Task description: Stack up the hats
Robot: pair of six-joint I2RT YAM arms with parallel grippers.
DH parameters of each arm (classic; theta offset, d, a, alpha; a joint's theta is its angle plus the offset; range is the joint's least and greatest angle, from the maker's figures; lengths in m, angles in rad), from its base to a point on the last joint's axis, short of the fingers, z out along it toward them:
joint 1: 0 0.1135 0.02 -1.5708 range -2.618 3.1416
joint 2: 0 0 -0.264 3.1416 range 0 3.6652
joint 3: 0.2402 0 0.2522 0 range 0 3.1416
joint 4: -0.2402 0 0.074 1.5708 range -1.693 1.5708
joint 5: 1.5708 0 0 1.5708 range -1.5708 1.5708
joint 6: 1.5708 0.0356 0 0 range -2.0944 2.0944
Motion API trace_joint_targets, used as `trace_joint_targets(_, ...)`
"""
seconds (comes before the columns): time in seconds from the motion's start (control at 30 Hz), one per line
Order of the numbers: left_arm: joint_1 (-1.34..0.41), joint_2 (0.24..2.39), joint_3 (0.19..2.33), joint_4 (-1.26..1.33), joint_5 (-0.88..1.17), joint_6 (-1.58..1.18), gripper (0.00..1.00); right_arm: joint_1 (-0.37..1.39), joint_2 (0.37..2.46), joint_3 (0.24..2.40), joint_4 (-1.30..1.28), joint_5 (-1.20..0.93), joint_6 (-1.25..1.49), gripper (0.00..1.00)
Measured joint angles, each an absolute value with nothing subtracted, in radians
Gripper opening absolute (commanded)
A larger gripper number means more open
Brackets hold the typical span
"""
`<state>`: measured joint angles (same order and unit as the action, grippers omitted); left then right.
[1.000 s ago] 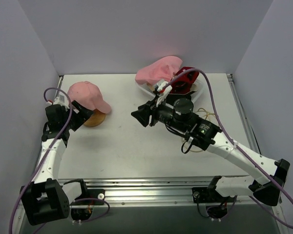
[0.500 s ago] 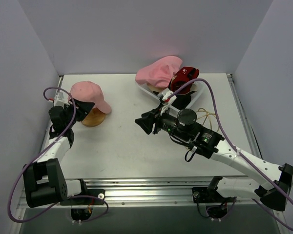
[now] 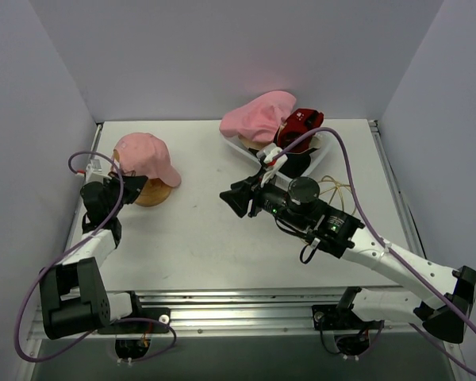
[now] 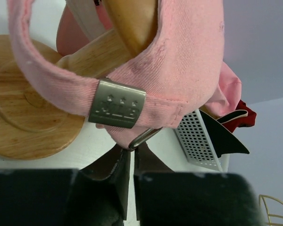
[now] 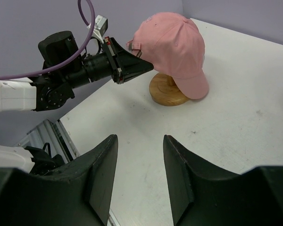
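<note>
Across the white table (image 3: 222, 246) we find the pink cap (image 3: 143, 153) on the wooden stand (image 3: 152, 195) at upper left, left gripper (image 4: 132, 153) pressed together beneath its strap, right gripper (image 5: 139, 141) spread empty, remaining hats (image 3: 258, 115) unstacked in the upper-centre basket (image 4: 195, 139).

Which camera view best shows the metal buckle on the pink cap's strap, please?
The left wrist view: the buckle sits large and sharp mid-frame. The right wrist view shows the whole pink cap, but no buckle can be made out; the top view shows only crown and brim.
</note>
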<state>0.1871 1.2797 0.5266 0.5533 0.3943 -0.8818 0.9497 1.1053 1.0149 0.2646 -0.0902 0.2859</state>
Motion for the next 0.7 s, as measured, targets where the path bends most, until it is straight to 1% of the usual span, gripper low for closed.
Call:
trace_joint_targets(0.03,0.194,1.278,0.524,0.556,0.394,-0.884,0.03,0.95,1.105,1.015,0.265,-0.089,0.285,0.39)
trace_joint_targets(0.07,0.2,1.275,0.52,0.558,0.393,-0.886,0.02,0.95,1.105,1.015,0.265,-0.088,0.284,0.39)
trace_joint_targets(0.4,0.251,1.239,0.501,0.556,0.366,-0.905,0.03,0.95,1.105,1.015,0.265,-0.082,0.283,0.39)
trace_joint_targets(0.47,0.258,1.24,0.501,0.556,0.364,-0.912,0.1,0.95,1.105,1.015,0.264,-0.081,0.282,0.4)
trace_joint_targets(0.53,0.265,1.244,0.5,0.557,0.363,-0.92,0.2,0.95,1.105,1.015,0.264,-0.081,0.28,0.39)
trace_joint_targets(0.57,0.268,1.246,0.497,0.558,0.363,-0.924,0.29,0.95,1.105,1.015,0.264,-0.081,0.279,0.39)
trace_joint_targets(0.63,0.273,1.246,0.487,0.557,0.363,-0.933,0.38,0.95,1.105,1.015,0.264,-0.081,0.277,0.39)
trace_joint_targets(0.67,0.276,1.246,0.483,0.556,0.363,-0.938,0.46,0.95,1.105,1.015,0.264,-0.081,0.276,0.39)
trace_joint_targets(0.7,0.278,1.246,0.481,0.551,0.362,-0.937,0.5,0.95,1.105,1.015,0.264,-0.081,0.276,0.39)
